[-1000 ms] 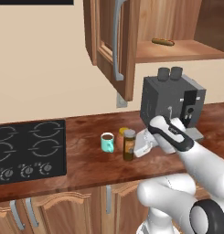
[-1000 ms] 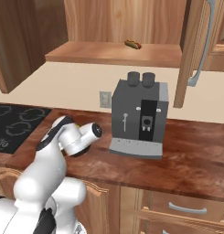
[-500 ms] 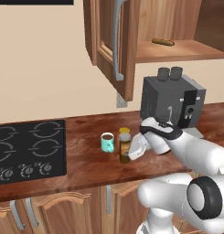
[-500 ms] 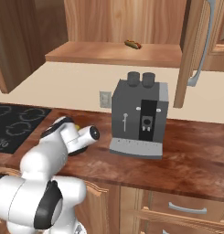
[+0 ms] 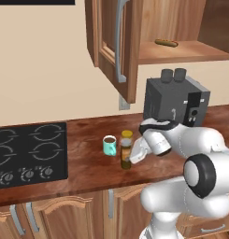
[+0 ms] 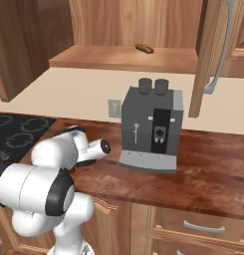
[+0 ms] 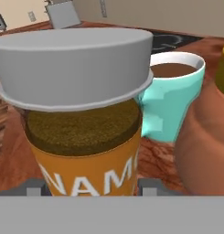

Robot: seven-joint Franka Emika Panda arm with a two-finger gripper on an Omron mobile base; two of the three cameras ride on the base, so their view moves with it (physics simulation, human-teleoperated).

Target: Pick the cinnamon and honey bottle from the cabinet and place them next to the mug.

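Pincer (image 5: 134, 156) low over bench (image 5: 88, 172), seemingly clamped on cinnamon (image 5: 126, 155), though grip not plainly visible. Cinnamon upright just beside mug (image 5: 109, 145), honey (image 5: 127, 137) close behind. Risk: releasing or withdrawing crookedly could topple cinnamon into mug, spilling it.

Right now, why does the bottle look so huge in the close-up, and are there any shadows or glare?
Hand view: the camera sits right against the cinnamon bottle, so it looms over the mug behind. Left base view: lighting is flat and even, no glare, faint shadows at most; bottle and mug look small there.
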